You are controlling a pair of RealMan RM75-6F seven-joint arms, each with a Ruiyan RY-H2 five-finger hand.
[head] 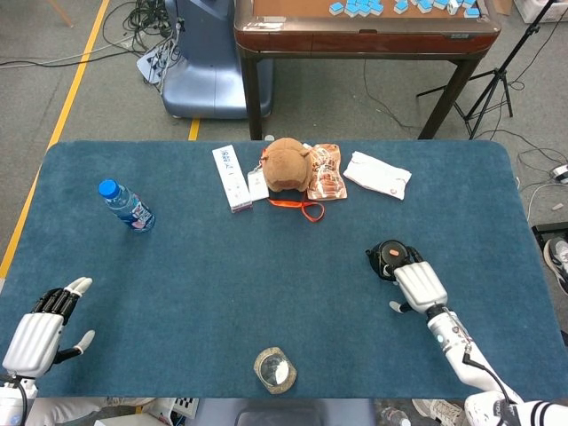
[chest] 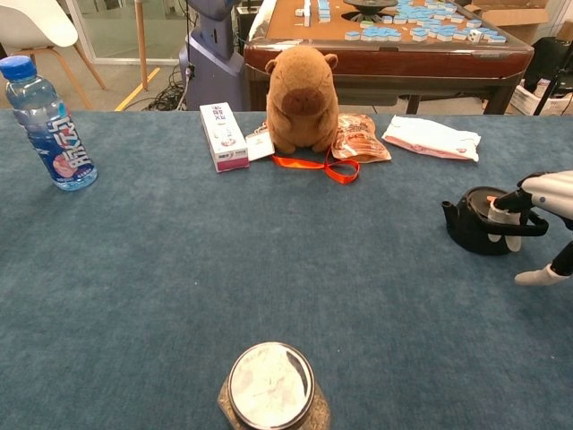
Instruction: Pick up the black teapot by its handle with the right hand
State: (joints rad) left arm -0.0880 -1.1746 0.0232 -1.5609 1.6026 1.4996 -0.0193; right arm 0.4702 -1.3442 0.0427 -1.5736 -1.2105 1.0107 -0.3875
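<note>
Standing upright, black teapot (chest: 472, 227) spout pointing left.

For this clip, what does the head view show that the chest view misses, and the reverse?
Only the head view shows the left hand, open at the near table edge, and the whole tabletop from above. Only the chest view shows, from the side, the right hand with fingers at the teapot handle, thumb apart. Both share the teapot, right hand, bottle, plush toy and jar.

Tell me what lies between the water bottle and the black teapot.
Only bare blue tabletop lies between the water bottle and the black teapot; the head view shows it best.
</note>
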